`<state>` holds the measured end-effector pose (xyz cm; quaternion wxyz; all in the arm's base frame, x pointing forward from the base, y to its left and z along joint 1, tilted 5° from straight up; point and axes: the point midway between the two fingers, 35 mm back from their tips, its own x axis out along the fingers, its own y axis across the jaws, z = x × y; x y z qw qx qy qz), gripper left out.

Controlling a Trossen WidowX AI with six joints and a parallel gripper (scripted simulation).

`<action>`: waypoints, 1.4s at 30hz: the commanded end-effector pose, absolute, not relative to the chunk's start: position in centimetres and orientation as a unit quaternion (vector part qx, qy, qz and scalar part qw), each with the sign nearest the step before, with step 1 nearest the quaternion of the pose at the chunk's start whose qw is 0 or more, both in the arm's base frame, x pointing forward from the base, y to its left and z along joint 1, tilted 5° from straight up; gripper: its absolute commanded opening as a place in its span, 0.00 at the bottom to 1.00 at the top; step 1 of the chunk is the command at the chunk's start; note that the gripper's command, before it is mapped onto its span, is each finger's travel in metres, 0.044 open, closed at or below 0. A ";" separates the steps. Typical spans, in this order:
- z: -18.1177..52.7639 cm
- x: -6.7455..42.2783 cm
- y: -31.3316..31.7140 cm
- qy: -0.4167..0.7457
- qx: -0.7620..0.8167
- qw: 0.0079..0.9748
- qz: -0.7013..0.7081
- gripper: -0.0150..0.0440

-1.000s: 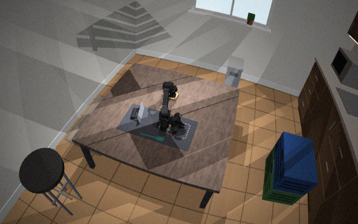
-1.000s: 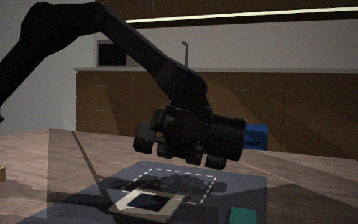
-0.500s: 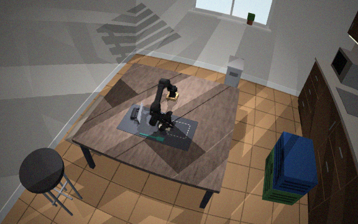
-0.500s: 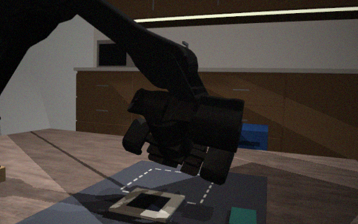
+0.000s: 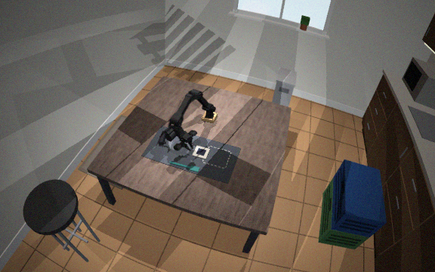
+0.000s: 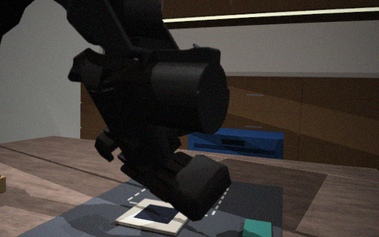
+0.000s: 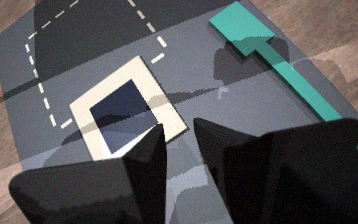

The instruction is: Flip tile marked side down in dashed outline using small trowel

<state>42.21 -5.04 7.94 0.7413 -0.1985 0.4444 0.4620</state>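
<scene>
Tile [image 7: 127,108]: flat on the mat [image 7: 215,105], dark marked side up, across one side of the dashed outline [image 7: 40,85], partly inside it.
Trowel [image 7: 275,65]: on the mat's edge, apart from the tile.
Gripper [image 7: 179,145]: above the mat beside the tile, jaws nearly together, pinching nothing.

I see the wooden worktop [image 5: 240,177] carrying a grey mat [image 5: 217,170] and the arm's tan base block [image 5: 209,118], with the tile [image 5: 201,152] and teal trowel [image 5: 184,166] lying on that mat.
</scene>
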 end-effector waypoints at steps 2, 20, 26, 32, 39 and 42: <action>8.9 41.0 -9.5 0.489 -0.193 0.755 0.392 0.42; 11.1 37.1 -18.2 0.572 -0.169 0.768 0.233 0.42; 11.8 37.4 -20.1 0.553 -0.184 0.786 0.205 0.42; 12.0 33.5 -24.1 0.610 -0.148 0.767 0.131 0.42; 12.6 28.3 -28.0 0.670 -0.104 0.734 0.043 0.42; 12.9 26.0 -29.3 0.691 -0.086 0.718 0.008 0.42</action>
